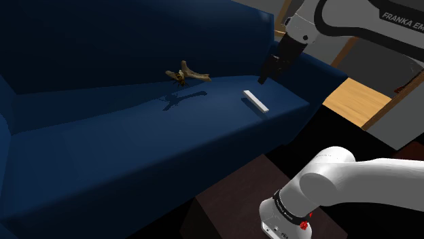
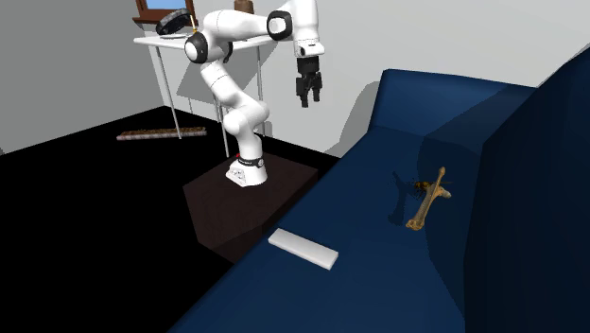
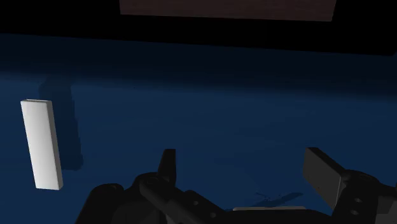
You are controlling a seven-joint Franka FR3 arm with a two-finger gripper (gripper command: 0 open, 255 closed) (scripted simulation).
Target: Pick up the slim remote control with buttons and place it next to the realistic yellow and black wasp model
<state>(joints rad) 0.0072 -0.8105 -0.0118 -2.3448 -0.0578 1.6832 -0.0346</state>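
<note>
Gripper (image 1: 266, 76): fingers spread apart, nothing between them; it hangs in the air over the end of the blue sofa (image 1: 102, 149) nearest the stand.
Remote control (image 1: 255, 100): a slim white bar lying flat on the seat cushion, close to the seat's front edge, touched by nothing.
Remote from gripper: below it and slightly toward the shoulder view's left. In the wrist view the bar sits off beyond the outer side of one finger, not in the gap.
Long axis: in the shoulder view it slants from upper left to lower right. In the wrist view it runs roughly crosswise to the line joining the two fingers, so the narrow width already faces them.
Coming move, as a judgement: shift sideways until the bar is centred in the gap, then descend; little wrist turn looks needed.
Wasp model (image 1: 178, 76): yellow and black, perched by a tan bone-like stick (image 2: 430, 199) near the backrest, well apart from the remote, toward the shoulder view's left.
</note>
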